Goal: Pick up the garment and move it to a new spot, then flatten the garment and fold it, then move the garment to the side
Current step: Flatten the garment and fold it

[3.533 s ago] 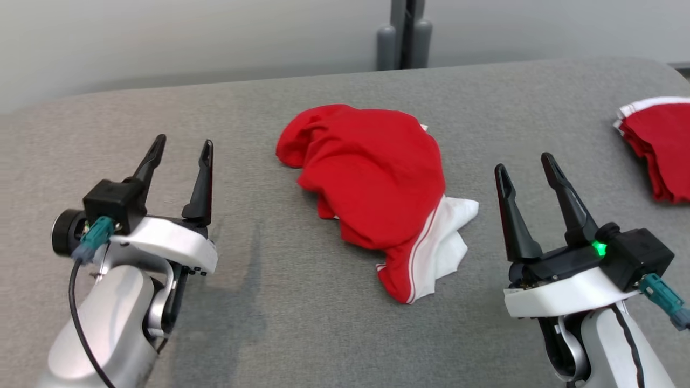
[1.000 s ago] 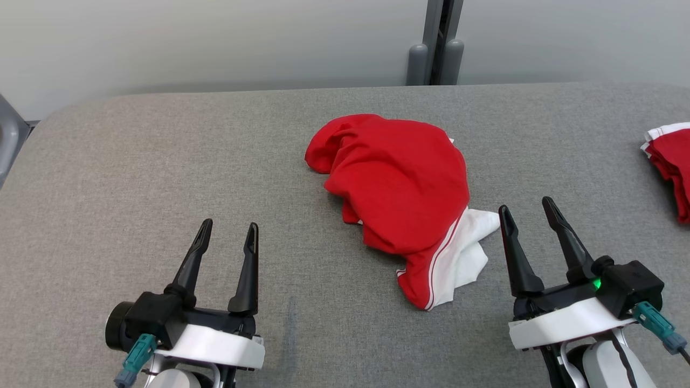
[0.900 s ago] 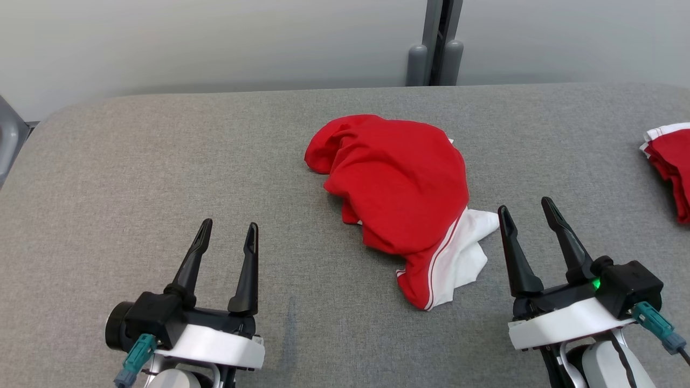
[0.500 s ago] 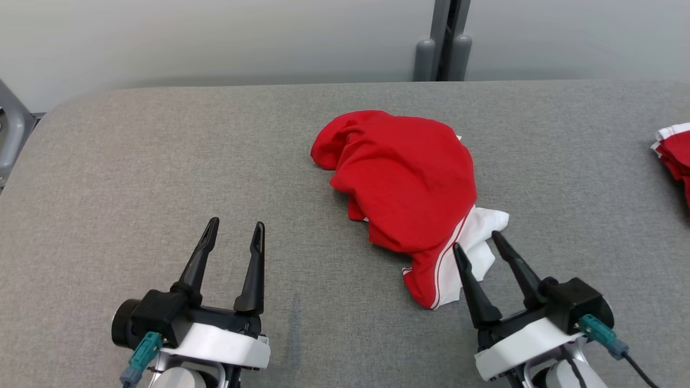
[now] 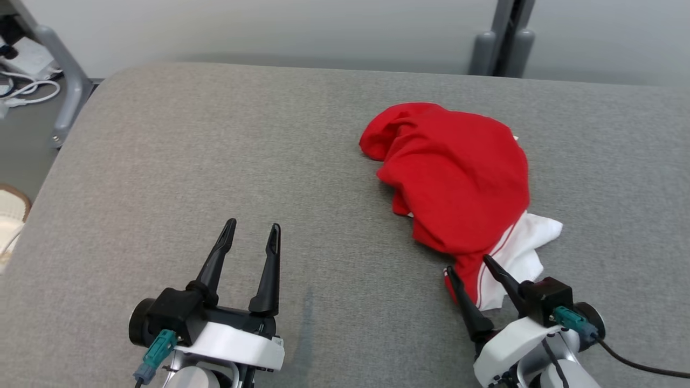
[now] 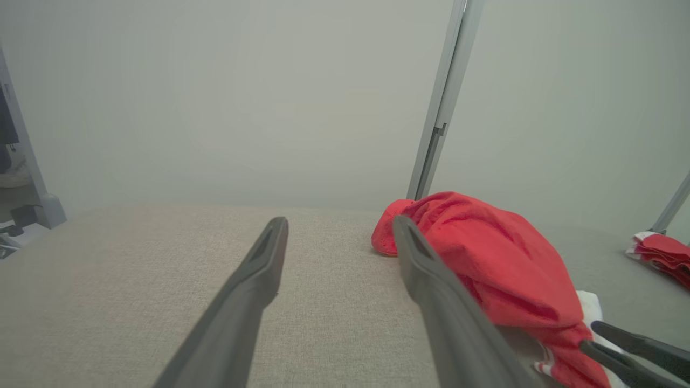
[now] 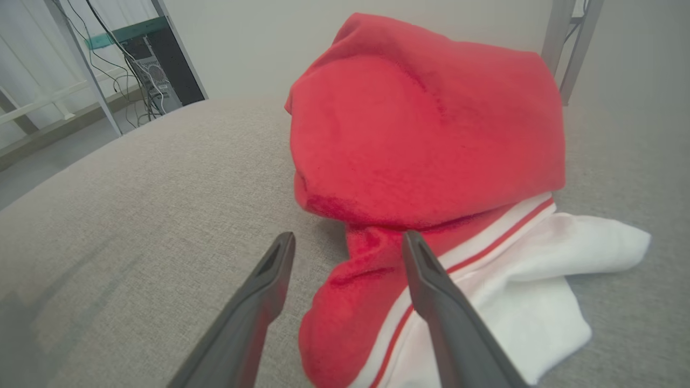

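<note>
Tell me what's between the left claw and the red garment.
Bare grey fabric surface, seen in the head view; left claw and red garment stand apart.

Wide table (image 5: pixel 215 161) covered in grey woven fabric, near-left corner rounded. Plain pale grey wall (image 5: pixel 269 27) behind it, evenly lit, with a soft shadow along its base. Grey metal post (image 5: pixel 504 37) stands past the table's far edge. To the left: bent grey frame leg (image 5: pixel 70 102), white cables (image 5: pixel 29 91), dull grey floor (image 5: pixel 24 161). In the right wrist view: dark cabinet (image 7: pixel 156 64) with trailing wires.
</note>
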`<state>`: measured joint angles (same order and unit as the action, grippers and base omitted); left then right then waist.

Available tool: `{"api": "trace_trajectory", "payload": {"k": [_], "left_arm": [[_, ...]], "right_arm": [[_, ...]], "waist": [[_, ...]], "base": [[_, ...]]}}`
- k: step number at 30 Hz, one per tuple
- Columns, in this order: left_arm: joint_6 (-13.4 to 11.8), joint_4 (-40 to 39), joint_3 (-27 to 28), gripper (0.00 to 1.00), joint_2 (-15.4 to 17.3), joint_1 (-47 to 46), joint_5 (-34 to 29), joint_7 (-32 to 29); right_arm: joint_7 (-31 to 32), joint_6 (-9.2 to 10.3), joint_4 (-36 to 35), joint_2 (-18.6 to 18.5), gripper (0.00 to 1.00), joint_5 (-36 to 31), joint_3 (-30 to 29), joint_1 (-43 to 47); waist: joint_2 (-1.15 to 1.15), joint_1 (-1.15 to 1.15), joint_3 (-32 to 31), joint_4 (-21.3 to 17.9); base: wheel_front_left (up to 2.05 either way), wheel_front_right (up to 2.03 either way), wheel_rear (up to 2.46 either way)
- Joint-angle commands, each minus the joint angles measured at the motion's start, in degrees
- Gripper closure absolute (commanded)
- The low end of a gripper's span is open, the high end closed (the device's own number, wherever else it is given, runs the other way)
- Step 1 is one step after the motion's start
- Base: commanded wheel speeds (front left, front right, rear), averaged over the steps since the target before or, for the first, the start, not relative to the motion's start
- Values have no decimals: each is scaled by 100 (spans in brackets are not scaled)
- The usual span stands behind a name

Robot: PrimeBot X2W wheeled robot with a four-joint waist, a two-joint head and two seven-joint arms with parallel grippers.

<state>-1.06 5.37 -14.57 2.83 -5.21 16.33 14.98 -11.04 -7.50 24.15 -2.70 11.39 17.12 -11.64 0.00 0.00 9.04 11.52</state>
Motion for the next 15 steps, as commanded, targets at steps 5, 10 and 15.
{"api": "trace_trajectory", "payload": {"k": [5, 10, 15], "left_arm": [[-51, -9, -37, 0, 17, -58, 77, 15], [-49, 10, -49, 0, 17, -31, 49, 15], [-52, 28, -15, 0, 17, -8, 26, 15]], "right_arm": [[181, 2, 420, -35, 0, -170, -406, -159], [232, 2, 712, -36, 72, -162, -569, -246], [165, 2, 938, -39, 100, -142, -538, -320]], "waist": [[0, 0, 30, 313], [0, 0, 15, 417], [0, 0, -35, 454]], "base": [[0, 0, 0], [0, 0, 0], [0, 0, 0]]}}
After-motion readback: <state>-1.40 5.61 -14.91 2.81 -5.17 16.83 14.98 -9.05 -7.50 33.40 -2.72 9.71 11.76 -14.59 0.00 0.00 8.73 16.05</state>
